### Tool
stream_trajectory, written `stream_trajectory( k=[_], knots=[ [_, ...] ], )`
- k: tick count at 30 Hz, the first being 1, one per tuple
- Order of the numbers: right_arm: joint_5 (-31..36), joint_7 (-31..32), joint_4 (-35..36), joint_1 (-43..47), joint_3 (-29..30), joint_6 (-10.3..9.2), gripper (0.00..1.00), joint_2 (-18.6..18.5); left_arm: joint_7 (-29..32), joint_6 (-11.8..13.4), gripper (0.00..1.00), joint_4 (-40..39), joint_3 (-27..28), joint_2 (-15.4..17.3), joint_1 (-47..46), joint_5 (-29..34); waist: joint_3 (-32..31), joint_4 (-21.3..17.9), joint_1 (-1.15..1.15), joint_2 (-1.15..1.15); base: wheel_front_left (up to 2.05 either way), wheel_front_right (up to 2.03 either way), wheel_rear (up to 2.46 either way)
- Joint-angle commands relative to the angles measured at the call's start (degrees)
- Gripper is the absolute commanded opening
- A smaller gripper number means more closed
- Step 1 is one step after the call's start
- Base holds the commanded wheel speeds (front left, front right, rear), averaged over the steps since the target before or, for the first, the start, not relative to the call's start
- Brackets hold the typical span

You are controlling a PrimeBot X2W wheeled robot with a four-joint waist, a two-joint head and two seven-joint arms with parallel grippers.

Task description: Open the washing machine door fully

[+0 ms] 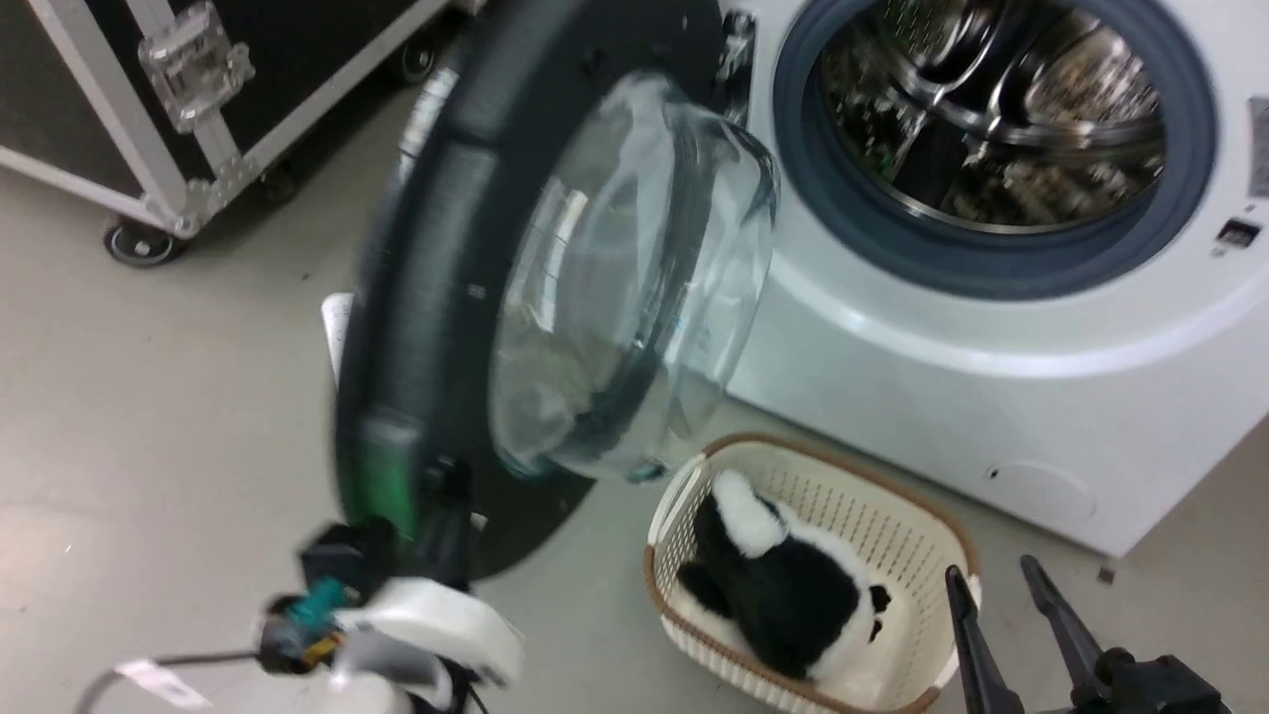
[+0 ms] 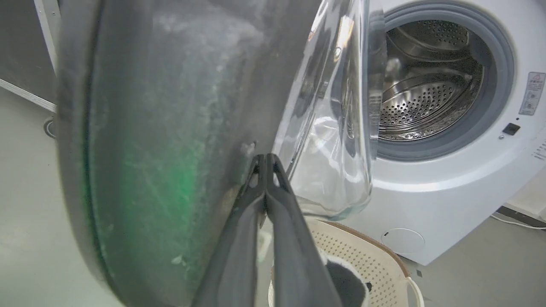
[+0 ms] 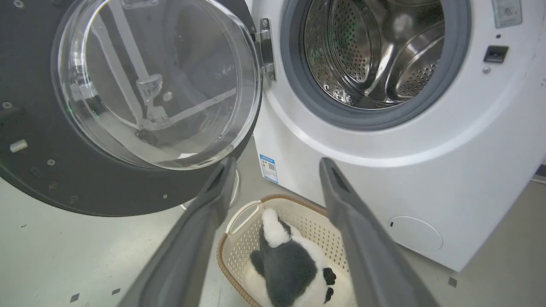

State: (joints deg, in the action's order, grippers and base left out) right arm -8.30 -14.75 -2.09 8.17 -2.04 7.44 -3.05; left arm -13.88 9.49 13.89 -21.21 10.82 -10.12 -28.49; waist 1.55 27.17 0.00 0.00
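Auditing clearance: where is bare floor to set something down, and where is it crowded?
Bare grey floor lies between the black wheeled case and the round glossy black door. Crowded: by the door's glass bowl, where the cream basket holding a panda plush sits near the white washing machine.

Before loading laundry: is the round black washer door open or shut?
Open: the round black glass-bowled door stands swung off the grey-ringed steel drum mouth, which lies bare.

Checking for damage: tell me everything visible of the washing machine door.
The washing machine door is a big round glossy black disc with a bulging clear glass bowl in its middle. A metal hinge joins it to the white machine. It stands swung well open. The left gripper, jaws shut, has its tips at the door's inner face.
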Motion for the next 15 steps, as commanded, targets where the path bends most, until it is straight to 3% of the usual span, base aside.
stream_trajectory(
  k=[1, 15],
  knots=[
    [0.63, -0.25, 0.16, -0.54, 0.05, 0.05, 1.0, 0.17, 0.26, 0.37, 0.0, 0.57, 1.34, 1.15, -1.65, -0.74, 2.29, 0.43, 0.0, 0.0, 0.0, 0.0, 0.0],
    [4.37, -0.25, 1.02, -4.08, 0.4, 0.05, 1.0, 0.14, -0.37, -1.46, 0.0, 10.24, 15.93, 10.52, -10.79, -8.31, 10.24, -3.47, 0.0, 0.0, 0.0, 0.0, 0.0]
  ],
)
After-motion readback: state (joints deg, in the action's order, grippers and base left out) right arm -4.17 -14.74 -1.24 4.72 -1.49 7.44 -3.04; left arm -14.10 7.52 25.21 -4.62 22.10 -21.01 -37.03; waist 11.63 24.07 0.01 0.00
